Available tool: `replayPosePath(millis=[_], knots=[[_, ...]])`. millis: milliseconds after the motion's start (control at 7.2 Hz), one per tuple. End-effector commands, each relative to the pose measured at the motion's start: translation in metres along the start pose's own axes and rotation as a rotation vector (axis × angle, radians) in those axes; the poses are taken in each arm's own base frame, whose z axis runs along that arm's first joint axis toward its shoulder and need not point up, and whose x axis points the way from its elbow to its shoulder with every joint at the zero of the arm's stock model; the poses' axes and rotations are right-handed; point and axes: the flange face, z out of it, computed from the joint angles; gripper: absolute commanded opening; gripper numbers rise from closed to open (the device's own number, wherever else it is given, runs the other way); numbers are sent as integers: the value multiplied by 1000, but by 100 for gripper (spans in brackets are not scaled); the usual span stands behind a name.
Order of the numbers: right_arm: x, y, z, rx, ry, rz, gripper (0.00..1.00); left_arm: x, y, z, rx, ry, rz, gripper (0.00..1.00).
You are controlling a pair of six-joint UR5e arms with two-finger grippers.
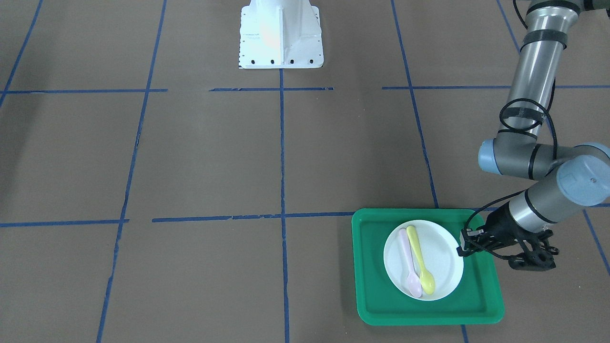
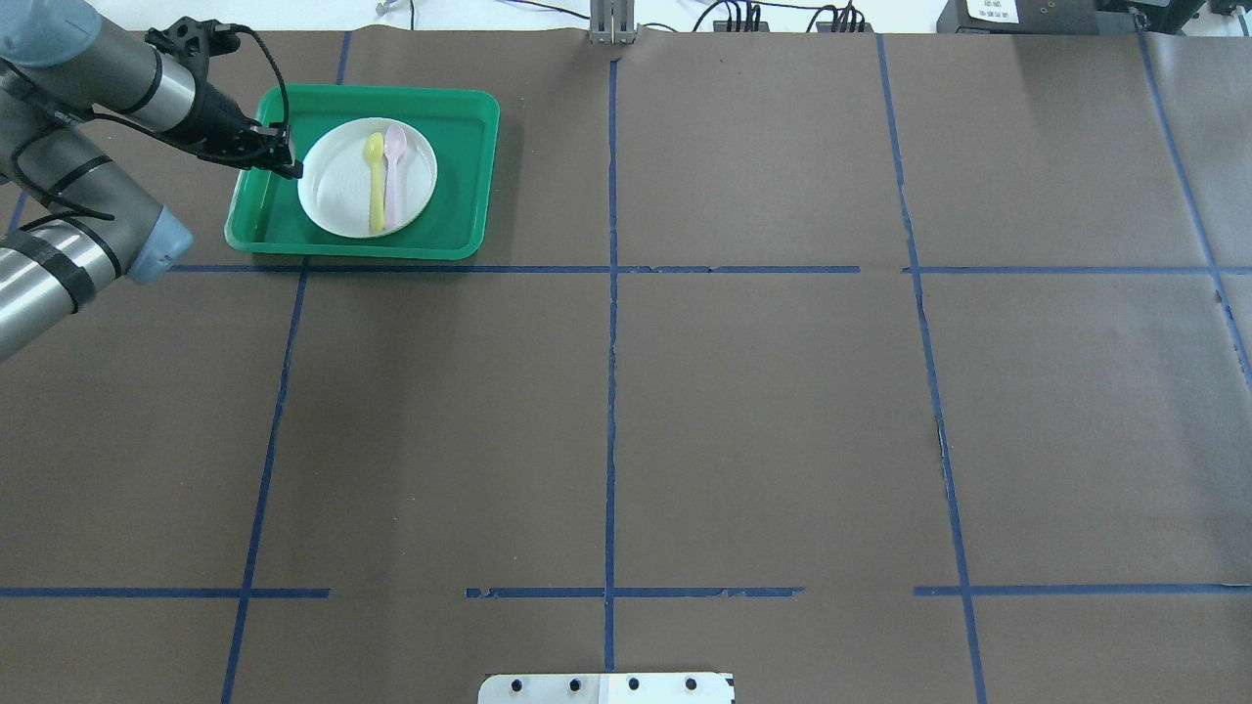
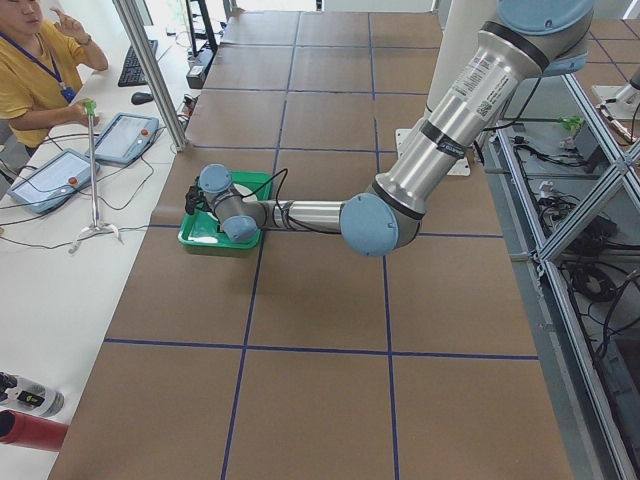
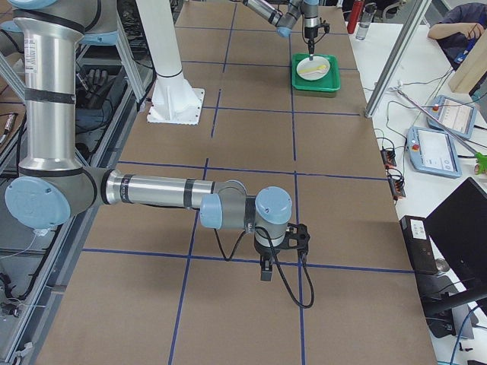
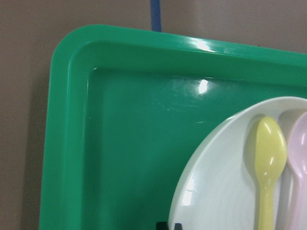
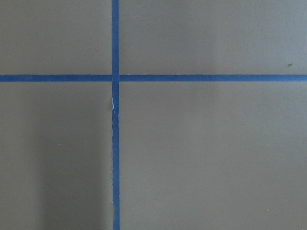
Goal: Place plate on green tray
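Observation:
The small white plate [image 1: 443, 257] lies flat inside the green tray [image 1: 371, 267], at the table's far left in the overhead view [image 2: 337, 186]. A yellow spoon [image 1: 419, 257] and a pink spoon [image 1: 409, 264] lie on the plate. My left gripper [image 1: 462, 248] is at the plate's rim on the robot's-left side, its fingers close together on that rim [image 2: 291, 166]. In the left wrist view the plate [image 5: 220, 182] sits on the tray [image 5: 129, 143], with the fingertips just showing at the bottom edge. My right gripper [image 4: 266, 274] hangs over bare table far from the tray; I cannot tell its state.
The robot's white base [image 1: 281, 33] stands at the table's near edge. Blue tape lines [image 2: 611, 391] cross the brown table. An operator [image 3: 35, 70] sits with control tablets beside the tray's end of the table.

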Motion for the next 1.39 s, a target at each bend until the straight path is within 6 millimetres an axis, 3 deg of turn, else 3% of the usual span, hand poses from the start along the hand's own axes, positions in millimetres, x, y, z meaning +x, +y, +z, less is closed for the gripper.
replayPosePath(millis=[0,278,417,556,833,972,1250], knots=[[0,0,0,0,0,0,100,-2,1,-1,17,1,7,100],[0,0,0,0,0,0,100,-8,3,-23,23,24,-10,100],[0,0,0,0,0,0,100,-33,32,-45,-2,40,-21,100],[0,0,0,0,0,0,100,-55,46,-73,-35,52,-50,100],[-1,-1,-1,2,0,0,100,-74,62,-96,-93,29,-23,100],[0,0,0,0,0,2,100,-80,56,-116,-117,-22,11,100],[-1,-1,-1,2,0,0,100,-116,39,-190,-169,-134,109,100]])
